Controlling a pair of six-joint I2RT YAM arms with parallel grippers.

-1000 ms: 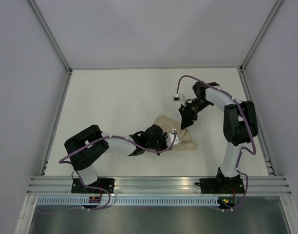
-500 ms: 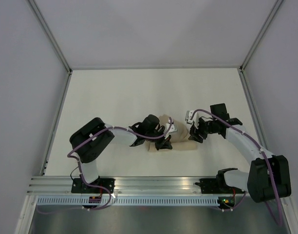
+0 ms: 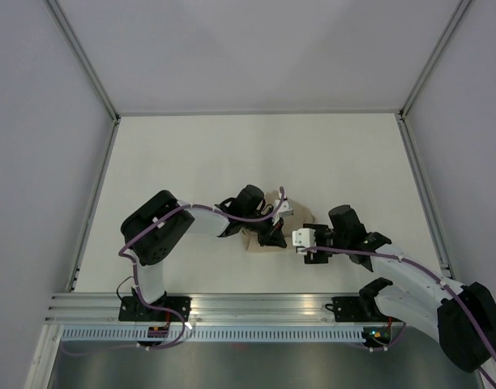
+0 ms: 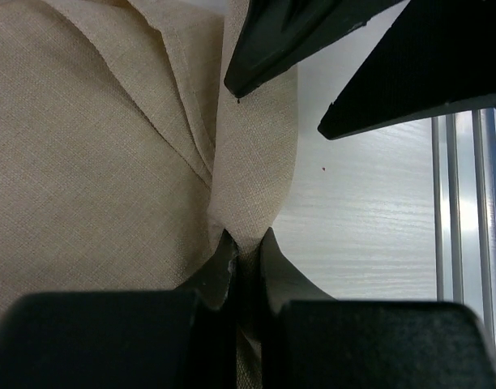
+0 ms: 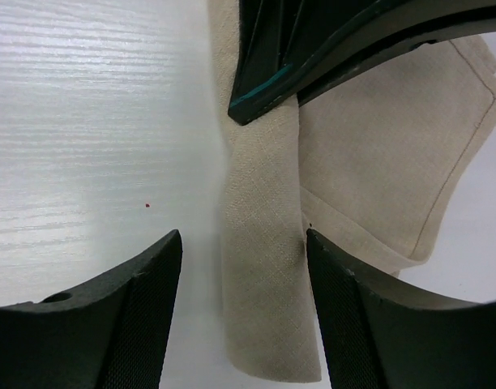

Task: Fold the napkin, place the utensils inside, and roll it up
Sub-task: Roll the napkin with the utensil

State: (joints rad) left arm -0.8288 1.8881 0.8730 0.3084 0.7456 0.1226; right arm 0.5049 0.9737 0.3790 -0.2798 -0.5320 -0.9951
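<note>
The beige napkin [image 4: 86, 162] lies folded on the white table, with a rolled edge [image 5: 264, 267] running along one side. My left gripper [image 4: 246, 247] is shut on a pinch of that rolled cloth. In the top view it sits at the napkin's near side [image 3: 272, 235]. My right gripper [image 5: 243, 243] is open, its fingers on either side of the roll's end without touching it. It faces the left gripper from the right [image 3: 288, 237]. The napkin [image 3: 303, 215] shows only in patches around the two grippers. The utensils are hidden.
The table's near edge has metal rails [image 4: 467, 211]. White walls [image 3: 86, 162] enclose the table on the left, right and back. The right arm's elbow [image 3: 410, 284] lies low near the front rail.
The right arm has swung from the back right down to the napkin's near right side, and its jaws have opened wider. The left gripper has kept its pinch.
</note>
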